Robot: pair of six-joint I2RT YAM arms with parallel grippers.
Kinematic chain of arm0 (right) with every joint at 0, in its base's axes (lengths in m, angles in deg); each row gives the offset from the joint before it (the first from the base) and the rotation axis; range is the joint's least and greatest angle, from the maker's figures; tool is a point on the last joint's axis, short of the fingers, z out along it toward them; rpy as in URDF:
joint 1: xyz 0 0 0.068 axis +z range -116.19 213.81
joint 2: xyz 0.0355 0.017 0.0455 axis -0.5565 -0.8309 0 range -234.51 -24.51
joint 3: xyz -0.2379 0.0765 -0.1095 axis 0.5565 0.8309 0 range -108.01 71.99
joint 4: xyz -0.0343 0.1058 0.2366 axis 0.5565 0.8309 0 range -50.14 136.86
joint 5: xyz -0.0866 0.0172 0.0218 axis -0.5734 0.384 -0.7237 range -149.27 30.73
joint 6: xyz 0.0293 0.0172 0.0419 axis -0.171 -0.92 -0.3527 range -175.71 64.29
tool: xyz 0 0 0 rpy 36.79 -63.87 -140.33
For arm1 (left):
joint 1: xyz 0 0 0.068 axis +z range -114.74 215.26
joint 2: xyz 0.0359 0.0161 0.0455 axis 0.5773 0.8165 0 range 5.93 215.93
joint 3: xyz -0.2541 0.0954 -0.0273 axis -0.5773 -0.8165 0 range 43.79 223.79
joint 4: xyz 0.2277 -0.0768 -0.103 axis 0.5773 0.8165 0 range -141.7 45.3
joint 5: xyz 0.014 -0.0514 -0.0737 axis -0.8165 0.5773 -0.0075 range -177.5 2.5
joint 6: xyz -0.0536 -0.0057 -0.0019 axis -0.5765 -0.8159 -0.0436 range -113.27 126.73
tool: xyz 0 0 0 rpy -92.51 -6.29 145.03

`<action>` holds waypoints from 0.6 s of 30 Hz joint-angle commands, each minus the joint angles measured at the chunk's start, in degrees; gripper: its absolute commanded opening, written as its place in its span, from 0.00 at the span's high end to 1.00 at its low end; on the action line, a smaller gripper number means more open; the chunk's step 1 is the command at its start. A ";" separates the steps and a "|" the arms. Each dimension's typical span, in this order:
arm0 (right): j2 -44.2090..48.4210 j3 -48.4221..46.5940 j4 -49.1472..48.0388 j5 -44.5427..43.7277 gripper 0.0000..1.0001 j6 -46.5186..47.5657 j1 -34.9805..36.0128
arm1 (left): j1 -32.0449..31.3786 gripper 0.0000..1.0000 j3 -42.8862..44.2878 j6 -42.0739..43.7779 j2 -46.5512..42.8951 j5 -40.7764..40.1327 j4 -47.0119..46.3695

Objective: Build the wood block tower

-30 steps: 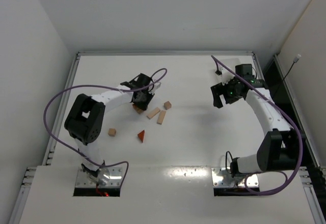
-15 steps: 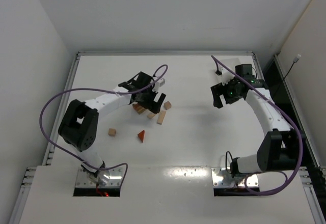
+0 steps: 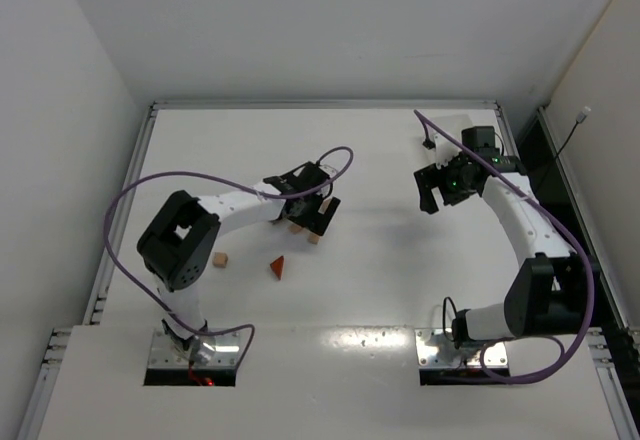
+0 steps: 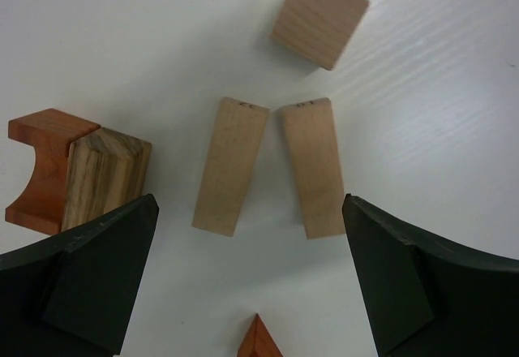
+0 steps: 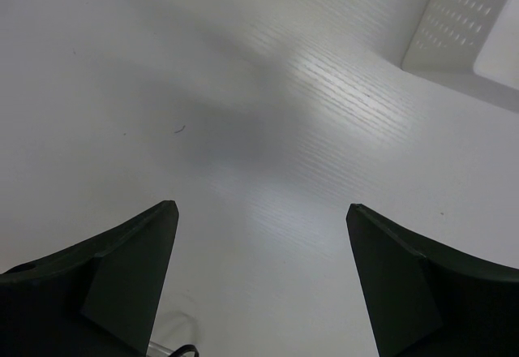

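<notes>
The wooden blocks lie loose on the white table, none stacked. In the left wrist view two pale bars (image 4: 230,165) (image 4: 314,166) lie side by side, with a pale cube (image 4: 318,18) beyond them. At the left a reddish arch (image 4: 40,166) touches a striped block (image 4: 101,174). A red wedge tip (image 4: 259,341) shows at the bottom edge. My left gripper (image 4: 247,235) (image 3: 312,210) hangs open above the bars, holding nothing. From above, another cube (image 3: 220,259) and the wedge (image 3: 277,267) lie nearer. My right gripper (image 5: 259,243) (image 3: 437,188) is open over bare table.
The left arm's purple cable (image 3: 335,160) loops above the blocks. A small black plug (image 3: 428,142) lies at the back right. A metal rail (image 3: 320,104) edges the table's far side, and a perforated white corner (image 5: 470,24) shows in the right wrist view.
My left gripper has opened from shut and swung right and nearer, from the reddish arch to above the two bars. The right arm has not moved.
</notes>
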 commanded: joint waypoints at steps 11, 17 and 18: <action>-0.50 -1.97 0.43 -0.67 0.17 1.16 0.39 | -0.64 0.03 4.28 -3.64 4.05 -3.13 -0.43; -0.50 -1.44 0.43 -1.20 0.17 1.16 0.39 | -0.64 0.03 3.14 -4.17 4.05 -2.00 -0.96; -0.50 -1.44 0.43 -1.20 0.17 1.16 0.39 | -1.16 0.03 2.62 -4.17 4.05 -1.12 -0.96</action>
